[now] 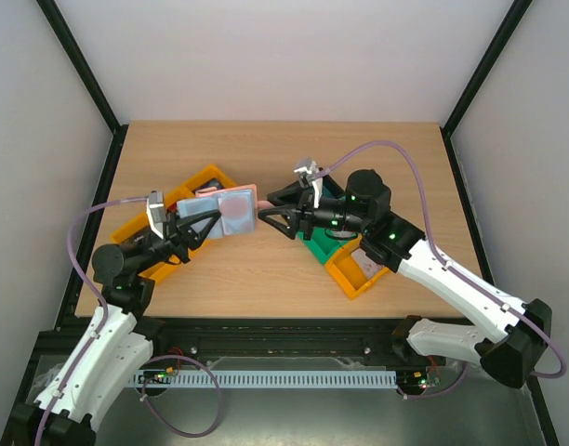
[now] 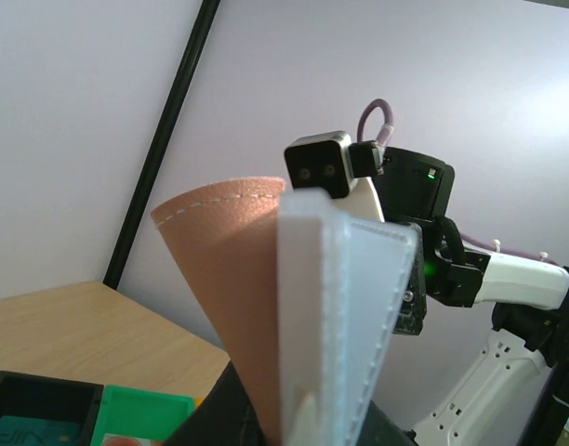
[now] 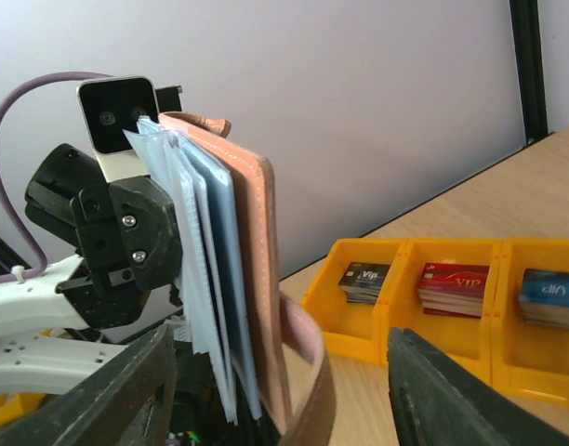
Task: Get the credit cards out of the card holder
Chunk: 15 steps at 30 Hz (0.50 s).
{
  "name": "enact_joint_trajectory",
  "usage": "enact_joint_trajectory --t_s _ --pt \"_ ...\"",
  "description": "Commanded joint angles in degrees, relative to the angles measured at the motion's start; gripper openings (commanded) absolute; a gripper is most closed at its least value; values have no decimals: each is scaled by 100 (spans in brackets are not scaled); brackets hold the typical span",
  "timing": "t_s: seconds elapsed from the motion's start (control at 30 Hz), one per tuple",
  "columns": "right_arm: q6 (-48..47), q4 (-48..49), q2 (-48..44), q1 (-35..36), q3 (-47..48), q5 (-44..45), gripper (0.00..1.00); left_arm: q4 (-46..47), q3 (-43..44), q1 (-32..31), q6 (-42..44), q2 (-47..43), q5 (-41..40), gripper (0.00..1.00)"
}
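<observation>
Top external: left gripper (image 1: pixel 215 223) pinched card holder (image 1: pixel 236 212) at its left edge. Holder was held up off table and opened out, pale-blue pockets showing. Right gripper (image 1: pixel 265 208) sat at holder's right edge, fingers spread, gripping nothing.

Right wrist: holder stood upright between the spread fingers, sleeves fanned. No card seen part-drawn; could not tell what pockets held. Right of it, orange bin (image 3: pixel 407 249) held stacked credit cards (image 3: pixel 452 288) in separate compartments.

Judgement: task under way, no pull begun at this moment, and emptying of holder unconfirmed.
</observation>
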Motion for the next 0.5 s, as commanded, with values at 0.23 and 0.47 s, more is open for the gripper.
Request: enact_joint_trajectory --t_s 0.23,0.47 --pt "-140 366 242 127 -21 -30 56 524 232 -182 206 63 172 2" --pt "-197 379 343 203 -2 118 49 541 242 -212 212 79 197 2"
